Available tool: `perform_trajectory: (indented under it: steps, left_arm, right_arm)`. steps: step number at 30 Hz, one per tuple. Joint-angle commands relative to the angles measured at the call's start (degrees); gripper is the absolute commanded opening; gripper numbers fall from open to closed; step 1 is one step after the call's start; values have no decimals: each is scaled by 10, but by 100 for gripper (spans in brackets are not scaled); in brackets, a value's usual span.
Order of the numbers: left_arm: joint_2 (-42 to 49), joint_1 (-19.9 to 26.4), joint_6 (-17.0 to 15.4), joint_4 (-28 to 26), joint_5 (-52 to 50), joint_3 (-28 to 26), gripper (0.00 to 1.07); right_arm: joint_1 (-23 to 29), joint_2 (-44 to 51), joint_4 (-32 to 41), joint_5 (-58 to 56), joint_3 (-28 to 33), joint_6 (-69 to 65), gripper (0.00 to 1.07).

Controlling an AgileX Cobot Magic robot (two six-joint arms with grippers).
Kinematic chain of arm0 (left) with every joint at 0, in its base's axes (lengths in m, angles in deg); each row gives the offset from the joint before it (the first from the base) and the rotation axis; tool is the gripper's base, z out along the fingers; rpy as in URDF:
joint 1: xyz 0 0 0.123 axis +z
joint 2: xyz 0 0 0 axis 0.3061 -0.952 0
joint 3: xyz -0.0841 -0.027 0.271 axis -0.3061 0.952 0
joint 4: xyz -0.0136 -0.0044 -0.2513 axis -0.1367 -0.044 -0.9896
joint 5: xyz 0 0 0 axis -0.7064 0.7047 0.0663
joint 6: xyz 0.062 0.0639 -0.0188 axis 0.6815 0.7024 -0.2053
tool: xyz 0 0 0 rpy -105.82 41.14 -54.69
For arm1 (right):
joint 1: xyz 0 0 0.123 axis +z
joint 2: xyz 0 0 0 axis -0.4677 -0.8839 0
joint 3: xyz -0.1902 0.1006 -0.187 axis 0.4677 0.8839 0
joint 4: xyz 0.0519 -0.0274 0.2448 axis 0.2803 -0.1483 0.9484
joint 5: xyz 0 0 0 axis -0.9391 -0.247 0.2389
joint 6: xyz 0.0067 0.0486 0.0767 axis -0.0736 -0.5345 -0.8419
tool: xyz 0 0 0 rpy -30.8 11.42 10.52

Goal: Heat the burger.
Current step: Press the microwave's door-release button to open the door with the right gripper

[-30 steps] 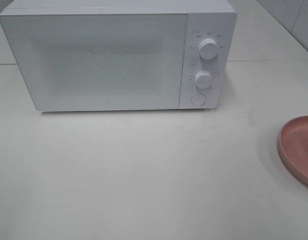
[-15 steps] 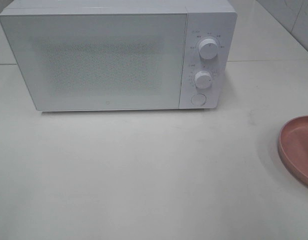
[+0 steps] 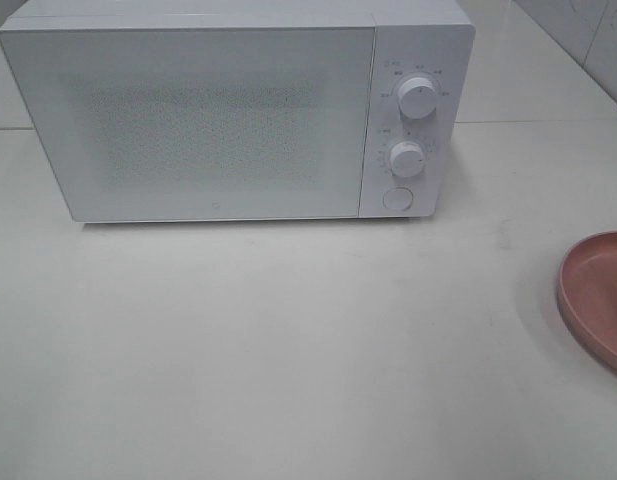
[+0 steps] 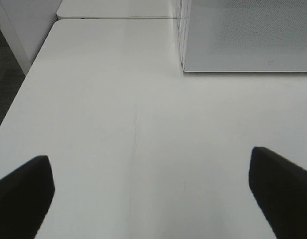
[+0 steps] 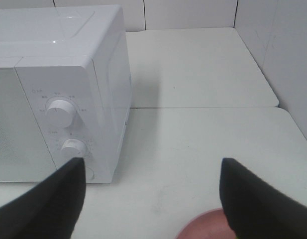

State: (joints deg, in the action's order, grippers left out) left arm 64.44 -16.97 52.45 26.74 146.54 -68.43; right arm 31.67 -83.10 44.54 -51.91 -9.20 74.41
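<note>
The burger is out of view, probably inside the shut microwave (image 3: 218, 120) at upper left, since the pink plate (image 3: 598, 295) lies bare; left gripper (image 4: 149, 167) and right gripper (image 5: 153, 172) hang spread and empty, so the lower knob (image 3: 407, 158) likely needs turning next.

So the left gripper (image 4: 149, 167) was hanging above the tabletop with its two dark fingers (image 4: 23, 196) spread about as wide as they go, gripping nothing. Same deal for the right gripper (image 5: 152, 169): dark fingers (image 5: 255, 204) parted wide, holding nothing, pointed out over the tabletop. Only the finger ends of each were in sight, tbh.
</note>
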Motion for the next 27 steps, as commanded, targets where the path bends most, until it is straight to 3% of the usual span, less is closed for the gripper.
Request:
perform_trajectory:
  steps: [1, 22, 27]
  left_arm:
    - [13, 1, -1, 0, 2, -3, 102]
    - [13, 1, -1, 0, 2, -3, 102]
    - [13, 1, -1, 0, 2, -3, 102]
  right_arm:
    - [-3, -41, -5, 59, 0, -14, 74]
    - [-3, -292, -6, 301, 1, 1, 74]
    - [-3, -347, 19, 392, 34, 25, 74]
